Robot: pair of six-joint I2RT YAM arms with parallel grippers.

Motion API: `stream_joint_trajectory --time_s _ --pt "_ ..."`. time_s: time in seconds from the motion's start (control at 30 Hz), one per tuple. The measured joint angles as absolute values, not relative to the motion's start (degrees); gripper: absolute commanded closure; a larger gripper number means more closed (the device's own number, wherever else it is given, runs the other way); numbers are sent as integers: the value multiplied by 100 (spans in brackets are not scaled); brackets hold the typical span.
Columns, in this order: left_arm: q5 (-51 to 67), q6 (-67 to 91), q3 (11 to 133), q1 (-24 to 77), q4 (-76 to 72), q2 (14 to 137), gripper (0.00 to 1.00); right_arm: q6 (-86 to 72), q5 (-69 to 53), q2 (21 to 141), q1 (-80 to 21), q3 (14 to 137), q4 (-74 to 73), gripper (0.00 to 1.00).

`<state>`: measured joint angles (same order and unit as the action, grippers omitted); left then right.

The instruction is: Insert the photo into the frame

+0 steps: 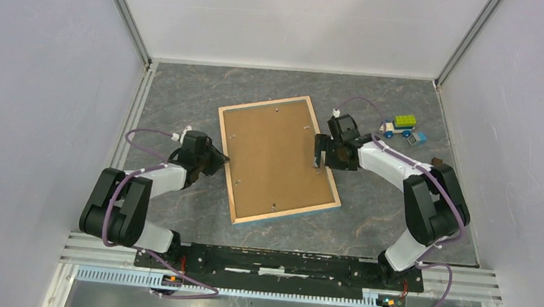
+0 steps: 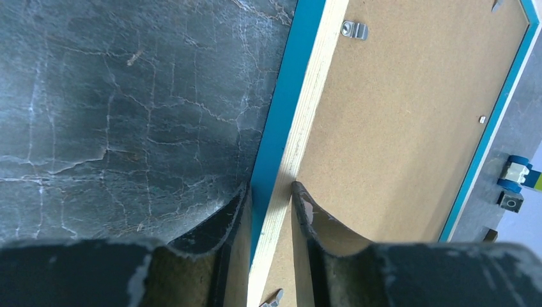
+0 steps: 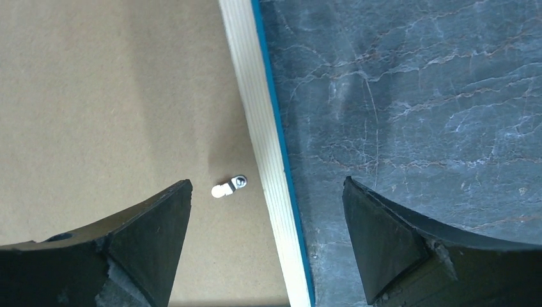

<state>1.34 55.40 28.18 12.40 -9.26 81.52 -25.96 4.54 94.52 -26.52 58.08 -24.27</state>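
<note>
I am looking first at the bench [image 1: 185, 94], where the frame [image 1: 266, 102] is lying back-up and slightly askew between the two arms, its light wood rim upward and its blue edge showing along the sides. The brown hardboard backing [image 1: 276, 157] is filling the whole opening. I am not seeing the photo in any view, so I cannot tell whether it is already lying under that board or is somewhere out of sight. The left arm [image 1: 155, 180] is reaching to the frame's left side, and its jaws are narrow, pinching the rim with one finger [image 2: 238, 214] against the blue edge and the other on the wood. The right arm [image 1: 394, 164] is hovering over the opposite side, its jaws wide and holding nothing, straddling the rim. A toy truck [image 1: 399, 125] is sitting well apart at the far right. Smallest of all is the metal turn clip [image 3: 229, 187] just inside the right rim, its tab pointing over the backing. I am judging the clips to be the step in hand. To do it well I am planning to steady the frame with the left, lower the right slowly, and nudge the tab with a single fingertip without scraping the board.
</note>
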Motion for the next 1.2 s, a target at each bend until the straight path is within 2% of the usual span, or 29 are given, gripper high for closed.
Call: stream_joint_trajectory --time_s 0.23,0.53,0.6,0.83,0.93,1.2 --pt "141 5498 2818 1240 -937 8152 80 -3072 908 9651 -2755 5968 -2611 21" --pt "185 5487 2873 1243 -947 8226 82 -3188 1103 9898 -3105 6034 -2812 23" --pt "189 5485 2875 1240 -943 8226 82 -3190 1146 9898 -3140 6040 -2816 29" --pt "193 5483 2875 1240 -943 8226 83 -3140 1186 9898 -3166 6040 -2799 38" --pt "193 5483 2875 1240 -943 8226 84 -3105 1216 9911 -3166 6047 -2797 46" --pt "196 5481 2877 1240 -947 8226 85 -3004 1278 9933 -3144 6093 -2882 55"
